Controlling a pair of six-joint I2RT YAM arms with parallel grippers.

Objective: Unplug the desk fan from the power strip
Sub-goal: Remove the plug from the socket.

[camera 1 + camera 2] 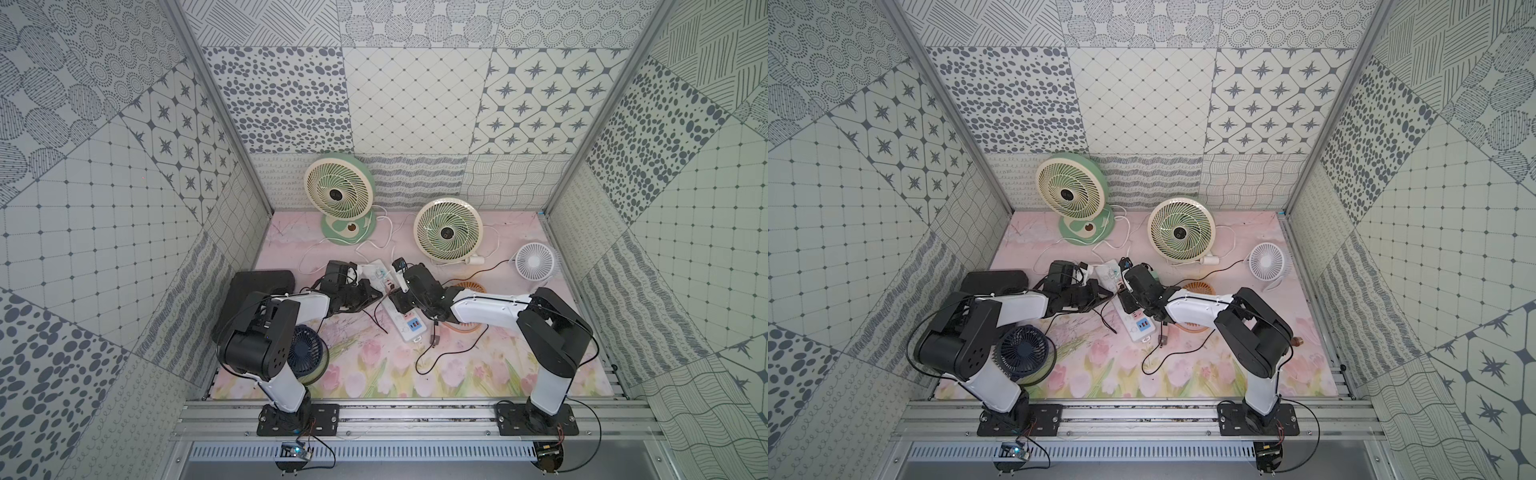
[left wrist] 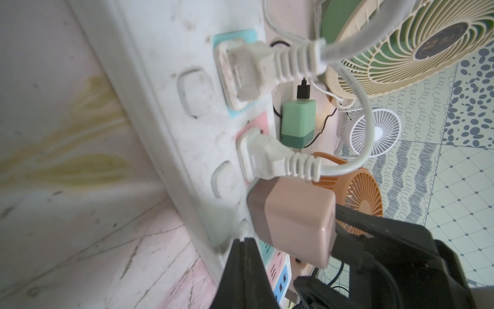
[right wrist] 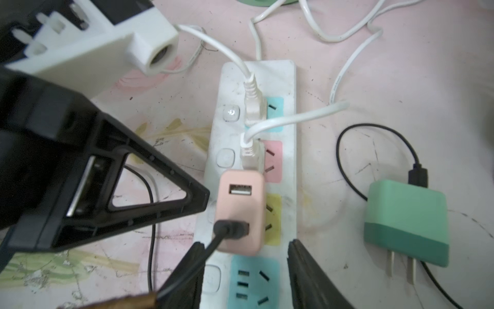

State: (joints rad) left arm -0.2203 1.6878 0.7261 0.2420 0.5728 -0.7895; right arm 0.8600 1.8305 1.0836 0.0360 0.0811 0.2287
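The white power strip (image 3: 290, 160) (image 1: 409, 326) (image 1: 1138, 324) lies mid-mat with pastel sockets. Two white plugs (image 3: 252, 107) and a pink USB adapter (image 3: 240, 211) (image 2: 291, 222) carrying a black cable sit in it. The white cords run back toward the green-based desk fan (image 1: 340, 195) and the cream fan (image 1: 448, 230). My right gripper (image 3: 246, 244) hovers open over the strip, its fingers straddling the strip's width just short of the pink adapter. My left gripper (image 2: 244, 242) is shut, its tips resting on the strip's switch side beside that adapter.
A green adapter (image 3: 406, 224) lies unplugged on the mat beside the strip, black cable attached. A small white fan (image 1: 536, 262), an orange fan (image 1: 469, 286) under my right arm and a dark blue fan (image 1: 305, 351) by my left arm stand around. Loose cables cross the mat.
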